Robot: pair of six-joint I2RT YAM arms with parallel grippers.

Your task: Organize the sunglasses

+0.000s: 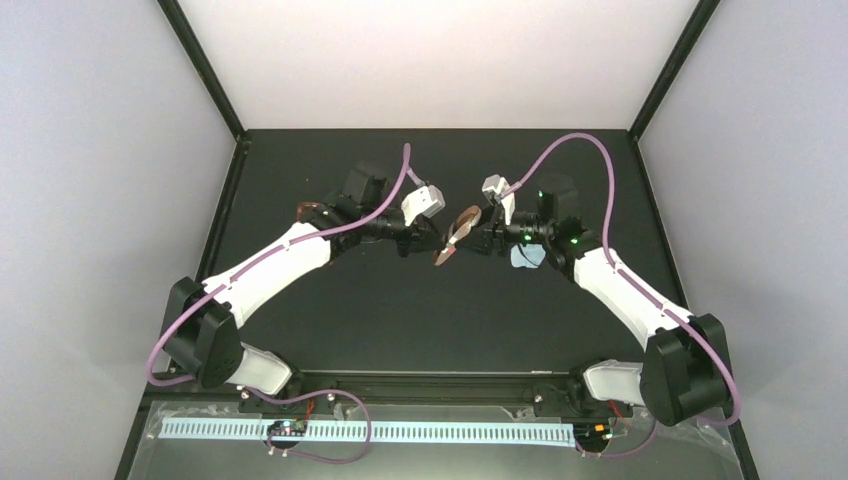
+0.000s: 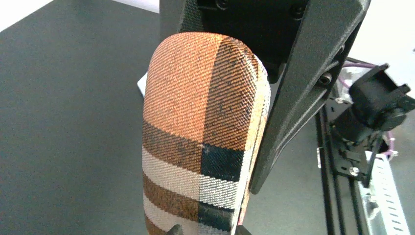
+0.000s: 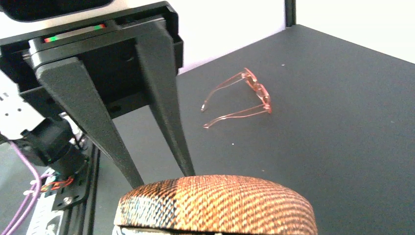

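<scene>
Sunglasses on table, far-left area, partly behind left forearm in top view. Temples unfolded, tips toward near edge; lens front faces back wall, long axis left-right. Bare tabletop all round them. Right gripper clamps case mid-air. Left gripper fingers straddle case, partly closed; contact unclear.

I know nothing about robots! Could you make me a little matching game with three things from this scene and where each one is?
Things:
1. sunglasses
2. striped case
3. blue cloth

Places:
A. partly hidden under the right arm
B. lying on the table, temples unfolded
C. up in the air between the left hand and the right hand

Pairs: 1-B, 2-C, 3-A
</scene>
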